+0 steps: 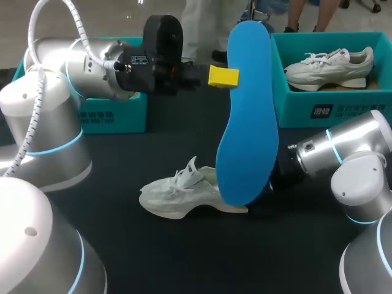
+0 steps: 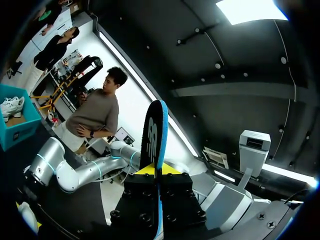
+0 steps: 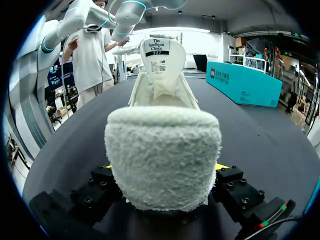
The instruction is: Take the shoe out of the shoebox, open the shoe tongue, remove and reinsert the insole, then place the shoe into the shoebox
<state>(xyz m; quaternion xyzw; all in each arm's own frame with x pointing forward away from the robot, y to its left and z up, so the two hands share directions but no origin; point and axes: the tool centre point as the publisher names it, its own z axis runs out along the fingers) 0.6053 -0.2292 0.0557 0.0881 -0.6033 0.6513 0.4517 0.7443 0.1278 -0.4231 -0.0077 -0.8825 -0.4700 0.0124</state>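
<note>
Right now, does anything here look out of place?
Only the blue insole: it stands on end in the air, pinched by the left arm, outside the white shoe on the table.

right wrist: heel of shoe (image 3: 162, 150) hides all but slivers of right end effector (image 3: 163, 167) tips | head: insole (image 1: 248, 116) covers shoe's heel and right end effector; left shoebox (image 1: 113, 119) mostly behind left arm (image 1: 92, 61) | left wrist: insole's side edge sunk in left end effector (image 2: 159, 171)

Head view above table (image 1: 184, 257), left wrist edge-on to insole (image 2: 152, 135), right wrist close behind shoe (image 3: 162, 155)
</note>
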